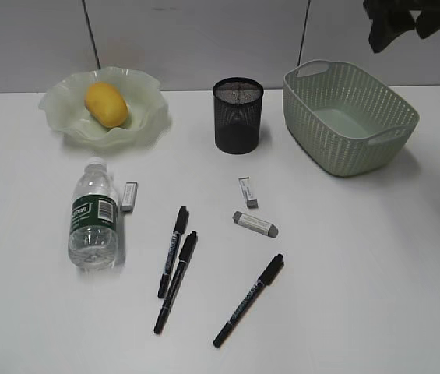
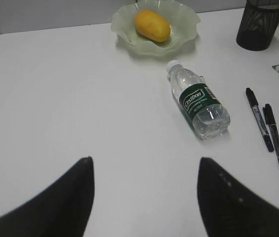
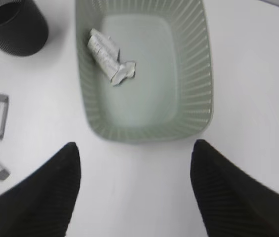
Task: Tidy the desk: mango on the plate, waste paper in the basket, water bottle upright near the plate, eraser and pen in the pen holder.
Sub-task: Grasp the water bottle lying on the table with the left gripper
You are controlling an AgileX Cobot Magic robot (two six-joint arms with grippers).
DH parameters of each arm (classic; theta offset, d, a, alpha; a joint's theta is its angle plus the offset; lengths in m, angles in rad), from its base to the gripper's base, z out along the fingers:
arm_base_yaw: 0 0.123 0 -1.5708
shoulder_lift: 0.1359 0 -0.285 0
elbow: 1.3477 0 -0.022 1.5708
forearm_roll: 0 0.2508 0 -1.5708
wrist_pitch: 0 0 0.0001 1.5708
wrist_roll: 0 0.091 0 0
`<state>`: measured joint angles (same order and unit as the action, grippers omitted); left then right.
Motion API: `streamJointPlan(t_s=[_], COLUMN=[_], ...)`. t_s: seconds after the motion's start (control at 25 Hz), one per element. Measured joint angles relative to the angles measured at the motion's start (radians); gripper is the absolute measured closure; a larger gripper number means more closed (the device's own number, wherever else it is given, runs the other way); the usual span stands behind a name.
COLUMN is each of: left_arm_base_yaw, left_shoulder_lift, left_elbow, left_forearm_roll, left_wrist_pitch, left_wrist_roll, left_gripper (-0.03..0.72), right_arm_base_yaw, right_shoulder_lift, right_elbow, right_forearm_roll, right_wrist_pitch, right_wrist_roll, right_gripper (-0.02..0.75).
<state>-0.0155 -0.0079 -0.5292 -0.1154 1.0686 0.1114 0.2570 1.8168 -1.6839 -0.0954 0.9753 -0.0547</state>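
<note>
The yellow mango (image 1: pixel 107 104) lies in the wavy green plate (image 1: pixel 56 101) at the back left; the left wrist view shows the mango (image 2: pixel 151 25) too. The water bottle (image 1: pixel 93 214) lies on its side on the desk (image 1: pixel 360 257), cap toward the plate. The waste paper (image 3: pixel 110 57) lies inside the basket (image 3: pixel 193 64), which stands at the back right (image 1: pixel 360 132). The black pen holder (image 1: pixel 237 114) stands between plate and basket. Three black pens (image 1: pixel 173 251) and three erasers (image 1: pixel 255 224) lie on the desk. My left gripper (image 2: pixel 144 160) is open and empty. My right gripper (image 3: pixel 135 143) is open and empty, high above the basket's near side (image 1: pixel 403 31).
A grey panelled wall runs behind the desk. The pens and erasers are scattered across the middle front. The left gripper hangs over bare desk left of the bottle (image 2: pixel 198 104).
</note>
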Motion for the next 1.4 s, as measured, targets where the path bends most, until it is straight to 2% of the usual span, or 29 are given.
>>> streamJointPlan(t_s=[0.2,0.4,0.56,0.72,0.92,1.08,1.4], left_arm_base_yaw=[0.0,0.0,0.0,0.0,0.0,0.0,0.0], left_shoulder_lift=[0.0,0.0,0.0,0.0,0.0,0.0,0.0], left_elbow=[0.0,0.0,0.0,0.0,0.0,0.0,0.0], left_forearm_roll=[0.0,0.001,0.001,0.001,0.001,0.001,0.001], left_wrist_pitch=[0.0,0.0,0.0,0.0,0.0,0.0,0.0], left_wrist_roll=[0.0,0.0,0.0,0.0,0.0,0.0,0.0], left_gripper=[0.19,0.19,0.19,0.19,0.195,0.212,0.226], right_arm_base_yaw=[0.0,-0.003,-0.049,-0.113,-0.119,-0.119,-0.119], right_shoulder_lift=[-0.072,-0.121,-0.253,-0.47,-0.798,-1.032,-1.406], right_elbow=[-0.008,0.068,0.28,0.574,0.865,0.994,1.1], right_forearm_roll=[0.054,0.055,0.064,0.077,0.095,0.103,0.109], right_wrist_pitch=[0.204,0.226,0.226,0.191,0.144,0.117,0.11], right_wrist_roll=[-0.078,-0.09,-0.092,-0.092,-0.092,-0.069,-0.052], right_gripper=[0.19,0.19,0.19,0.192,0.193,0.193,0.193])
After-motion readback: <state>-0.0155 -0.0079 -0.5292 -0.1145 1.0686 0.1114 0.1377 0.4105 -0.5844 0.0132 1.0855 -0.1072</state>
